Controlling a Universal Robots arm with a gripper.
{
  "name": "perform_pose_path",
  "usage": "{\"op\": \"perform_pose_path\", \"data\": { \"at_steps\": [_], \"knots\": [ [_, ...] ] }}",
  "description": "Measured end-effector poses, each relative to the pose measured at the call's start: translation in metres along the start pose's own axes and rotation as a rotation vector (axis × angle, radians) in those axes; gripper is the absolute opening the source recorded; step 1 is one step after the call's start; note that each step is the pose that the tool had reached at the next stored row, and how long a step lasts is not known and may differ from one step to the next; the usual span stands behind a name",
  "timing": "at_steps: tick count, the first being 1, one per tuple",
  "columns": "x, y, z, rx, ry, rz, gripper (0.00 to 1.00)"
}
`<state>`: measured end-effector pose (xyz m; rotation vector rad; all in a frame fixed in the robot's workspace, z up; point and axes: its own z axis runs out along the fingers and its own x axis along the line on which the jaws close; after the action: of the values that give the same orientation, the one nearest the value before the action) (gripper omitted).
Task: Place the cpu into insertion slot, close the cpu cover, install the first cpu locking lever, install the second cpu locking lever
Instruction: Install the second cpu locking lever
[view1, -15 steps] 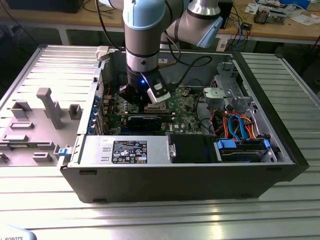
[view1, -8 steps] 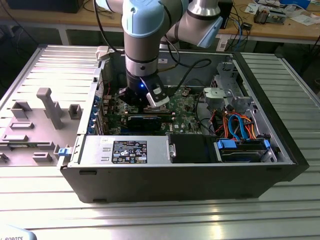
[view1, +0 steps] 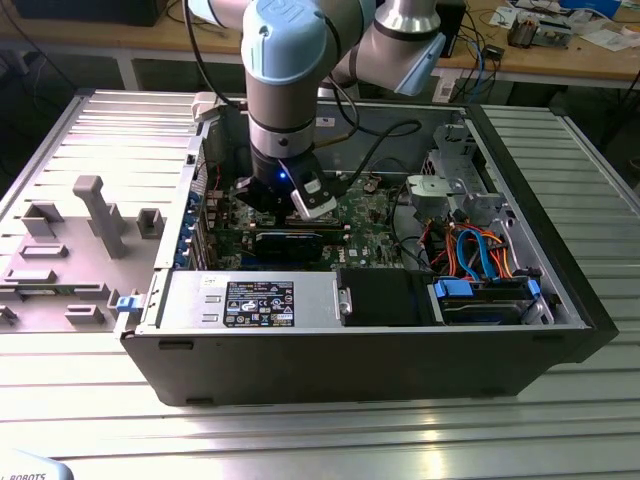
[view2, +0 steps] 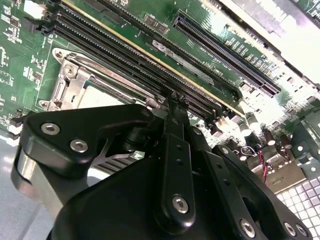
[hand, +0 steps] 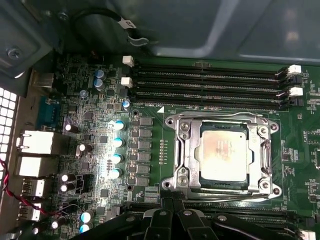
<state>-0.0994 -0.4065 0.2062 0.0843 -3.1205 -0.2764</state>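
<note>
The cpu (hand: 223, 151) lies in the insertion slot (hand: 184, 150) on the green motherboard (hand: 150, 135), the cpu cover (hand: 262, 155) flat around it; the gripper (hand: 172, 202) hovers just beside the slot, fingers pinched together on nothing; memory slots (hand: 210, 82) run alongside.

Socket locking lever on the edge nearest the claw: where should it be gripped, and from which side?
Probably its bent end at a socket corner, coming down from above. The locking lever is a thin rod lying flat along the cpu cover, so its straight run offers little to pinch. This is a judgement: the end is hard to make out.
</note>
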Motion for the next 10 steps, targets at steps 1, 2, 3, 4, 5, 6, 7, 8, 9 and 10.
{"op": "perform_pose_path", "data": {
  "at_steps": [1, 2, 3, 4, 5, 6, 7, 8, 9, 10],
  "knots": [
    [0.0003, 0.0000, 0.0001, -0.0050, -0.0004, 0.000, 0.11],
    [0.0005, 0.0000, 0.0001, -0.0097, -0.0006, 0.000, 0.11],
    [0.0006, 0.0000, 0.0003, -0.0134, -0.0008, 0.000, 0.11],
    [0.0007, 0.0000, 0.0005, -0.0204, -0.0012, 0.000, 0.11],
    [0.0009, 0.0000, 0.0008, -0.0260, -0.0015, 0.000, 0.11],
    [0.0009, -0.0001, 0.0010, -0.0287, -0.0017, 0.000, 0.11],
    [0.0009, -0.0001, 0.0011, -0.0299, -0.0018, 0.000, 0.11],
    [0.0010, -0.0002, 0.0014, -0.0313, -0.0019, 0.000, 0.11],
    [0.0011, -0.0003, 0.0020, -0.0338, -0.0019, 0.000, 0.11],
    [0.0012, -0.0003, 0.0023, -0.0351, -0.0020, 0.000, 0.11]
  ]
}}
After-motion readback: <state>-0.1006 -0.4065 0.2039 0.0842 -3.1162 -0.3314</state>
